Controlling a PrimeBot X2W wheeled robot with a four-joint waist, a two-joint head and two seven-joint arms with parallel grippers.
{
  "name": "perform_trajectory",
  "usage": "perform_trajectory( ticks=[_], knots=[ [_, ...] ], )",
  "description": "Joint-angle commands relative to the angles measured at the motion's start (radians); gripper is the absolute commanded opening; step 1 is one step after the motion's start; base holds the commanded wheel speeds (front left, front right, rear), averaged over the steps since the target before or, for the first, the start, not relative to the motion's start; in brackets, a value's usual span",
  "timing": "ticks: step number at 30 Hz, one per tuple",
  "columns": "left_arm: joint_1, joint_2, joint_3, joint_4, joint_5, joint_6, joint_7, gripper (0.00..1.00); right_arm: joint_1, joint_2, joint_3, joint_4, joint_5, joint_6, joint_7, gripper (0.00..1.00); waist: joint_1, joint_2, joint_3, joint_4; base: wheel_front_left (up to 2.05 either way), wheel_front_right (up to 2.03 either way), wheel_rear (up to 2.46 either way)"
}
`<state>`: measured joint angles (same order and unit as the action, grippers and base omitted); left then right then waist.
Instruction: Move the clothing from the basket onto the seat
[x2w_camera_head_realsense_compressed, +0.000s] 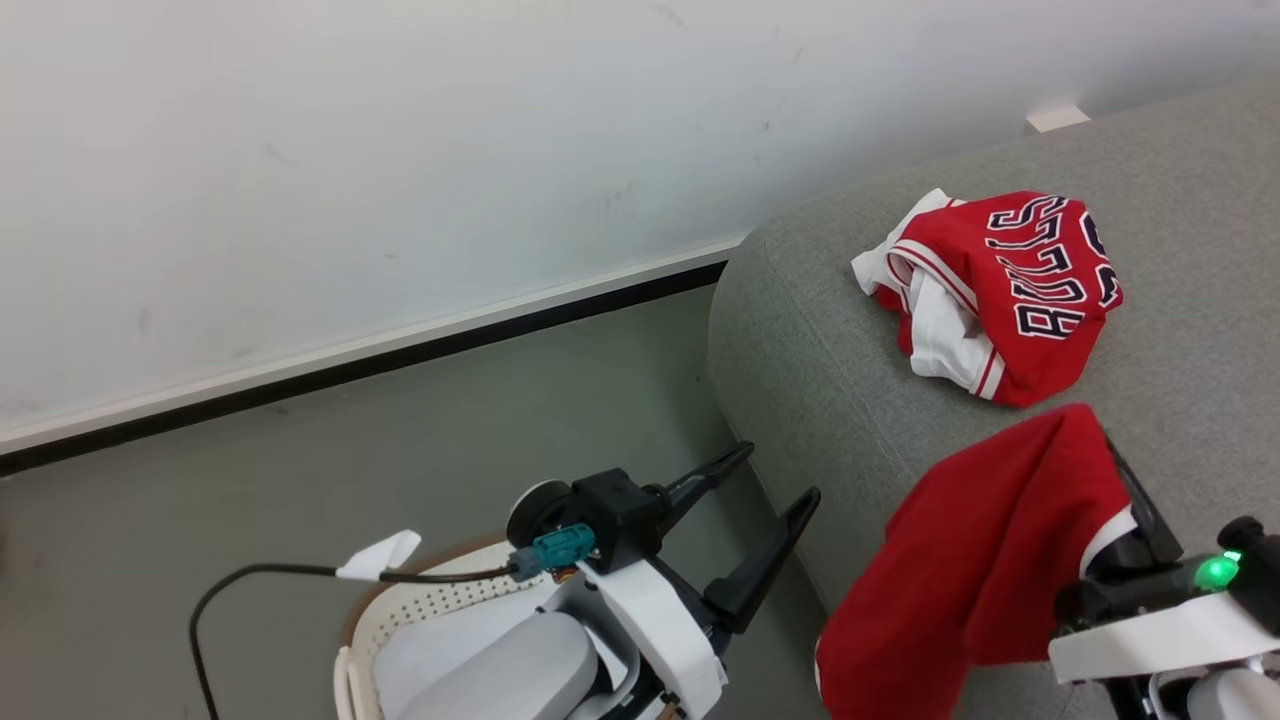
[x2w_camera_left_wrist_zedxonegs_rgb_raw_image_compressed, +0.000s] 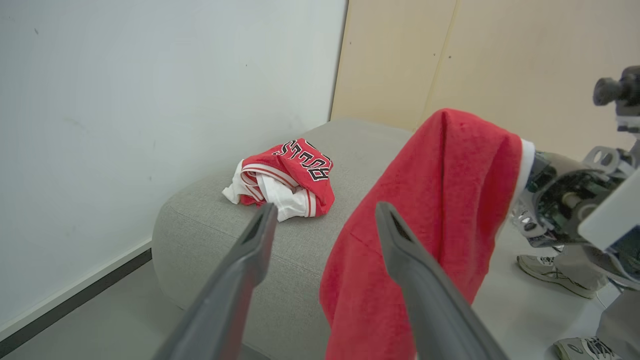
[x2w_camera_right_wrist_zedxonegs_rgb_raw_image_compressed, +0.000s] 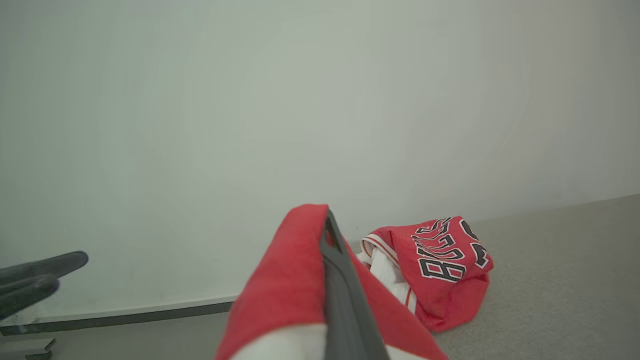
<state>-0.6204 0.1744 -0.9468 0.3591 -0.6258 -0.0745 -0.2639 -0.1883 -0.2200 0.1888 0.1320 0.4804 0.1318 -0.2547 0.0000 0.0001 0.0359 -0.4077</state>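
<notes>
A white wall meets the grey floor at a black strip — someone's shoe stands by a tan panel.

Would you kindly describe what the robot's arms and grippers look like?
The left gripper has two long, tapered dark fingers on a black block; a teal connector feeds a black cable bearing a white tag. Its wrist shell is white, forearm pale grey. The right gripper matches, with a green light.
</notes>
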Motion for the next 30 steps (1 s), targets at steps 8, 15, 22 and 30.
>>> perform_trajectory(
  ticks=[8, 15, 22, 30],
  knots=[
    [0.004, 0.010, 0.003, 0.004, 0.030, -0.013, -0.001, 1.00, -0.155, -0.067, -0.086, -0.082, -0.042, -0.002, 0.037, 0.00, 0.0000, -0.0001, 0.041, 0.021, 0.00, 0.00, 0.00],
    [-0.020, 0.031, 0.004, -0.004, 0.035, -0.018, 0.005, 1.00, -0.279, -0.127, -0.234, -0.148, -0.011, -0.002, 0.121, 0.00, 0.0000, -0.0001, 0.110, 0.049, 0.00, 0.00, 0.00],
    [-0.054, 0.083, 0.010, -0.041, 0.039, -0.018, 0.032, 1.00, -0.433, -0.210, -0.345, -0.097, -0.009, -0.002, 0.207, 0.00, 0.0000, -0.0001, 0.219, 0.074, 0.00, 0.00, 0.00],
    [-0.084, 0.127, 0.007, -0.101, 0.052, -0.019, 0.065, 1.00, -0.614, -0.239, -0.484, 0.031, -0.061, -0.002, 0.227, 0.00, 0.0000, -0.0001, 0.331, 0.109, 0.00, 0.00, 0.00]
  ],
)
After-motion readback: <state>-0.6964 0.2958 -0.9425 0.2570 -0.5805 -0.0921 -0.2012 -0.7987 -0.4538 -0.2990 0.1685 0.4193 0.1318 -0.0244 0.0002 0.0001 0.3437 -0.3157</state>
